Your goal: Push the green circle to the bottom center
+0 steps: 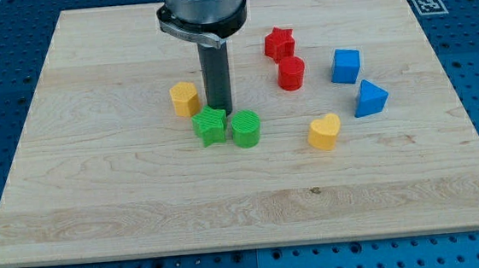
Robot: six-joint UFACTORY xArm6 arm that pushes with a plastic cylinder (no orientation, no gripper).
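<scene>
The green circle [245, 128] stands on the wooden board [99, 205] about at its middle. A green star [210, 125] sits right beside it on the view's left, nearly touching it. My tip [221, 111] is the lower end of the dark rod, just above the gap between the green star and the green circle, close behind both.
A yellow block [184, 98] lies left of the rod. A red star [279, 43] and a red cylinder [291, 73] lie to the upper right. A blue cube [345, 66], a blue triangle [370, 98] and a yellow heart [324, 132] lie to the right.
</scene>
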